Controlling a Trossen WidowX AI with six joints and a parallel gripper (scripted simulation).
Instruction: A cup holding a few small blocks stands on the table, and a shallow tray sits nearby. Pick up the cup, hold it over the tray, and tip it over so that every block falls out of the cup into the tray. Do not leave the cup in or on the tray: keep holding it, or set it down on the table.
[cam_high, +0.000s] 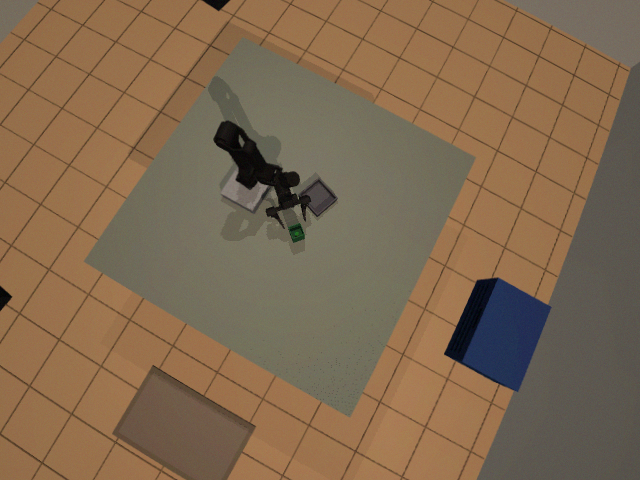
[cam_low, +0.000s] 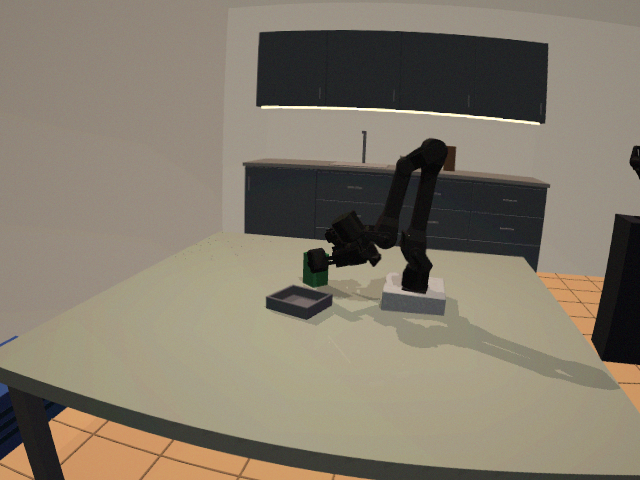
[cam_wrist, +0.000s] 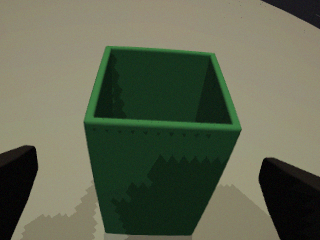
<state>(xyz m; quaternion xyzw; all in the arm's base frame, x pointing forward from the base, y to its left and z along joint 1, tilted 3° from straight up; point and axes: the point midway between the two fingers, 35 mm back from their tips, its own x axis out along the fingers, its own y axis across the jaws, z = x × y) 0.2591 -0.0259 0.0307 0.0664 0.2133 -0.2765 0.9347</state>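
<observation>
An end effector (cam_high: 293, 224) (cam_low: 317, 259) (cam_wrist: 151, 166), spread wide and holding nothing, nears a green cup (cam_high: 296, 233) (cam_low: 315, 277) (cam_wrist: 160, 180) upright on the surface (cam_high: 330, 310) (cam_low: 310, 372) (cam_wrist: 45, 90), near the tray (cam_high: 329, 205) (cam_low: 287, 308). Grasping appears to be the step in hand; the next move likely calls for centering, then closing on its walls.

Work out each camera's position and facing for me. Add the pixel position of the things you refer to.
Top: high overhead, facing down on the table (cam_high: 330, 310) (cam_low: 310, 372); whole arm (cam_high: 253, 160) (cam_low: 426, 206) shows.
Exterior: beside the table, looking across it toward the cabinets (cam_low: 361, 69); arm in profile.
Wrist: on the arm by the gripper (cam_high: 294, 223), aimed at the cup (cam_high: 296, 233) (cam_low: 315, 277) (cam_wrist: 155, 180); only fingertips show.
Top and exterior share the tray (cam_high: 318, 197) (cam_low: 286, 307).
</observation>
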